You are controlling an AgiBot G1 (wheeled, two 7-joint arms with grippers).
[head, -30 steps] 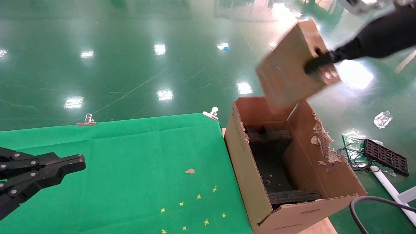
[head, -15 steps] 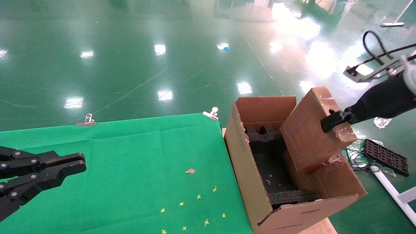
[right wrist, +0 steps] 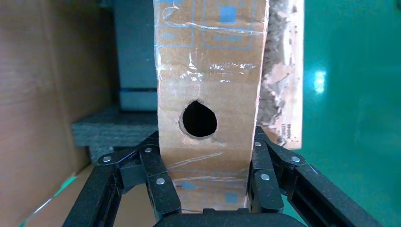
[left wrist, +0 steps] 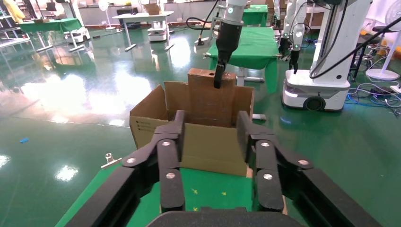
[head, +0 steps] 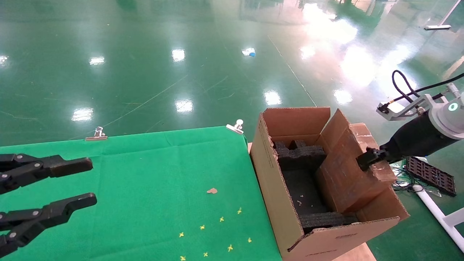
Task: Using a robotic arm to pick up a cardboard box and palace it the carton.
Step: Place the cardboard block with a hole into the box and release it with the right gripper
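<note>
Half sunk into the carton, the cardboard box you are gripping tightly in the right hand is leaning against the carton's torn flap and risks snagging there, while the left hand is just starting to open.

We can read no text: the blue print on the box and the dark marks on the carton at three o'clock are illegible.
</note>
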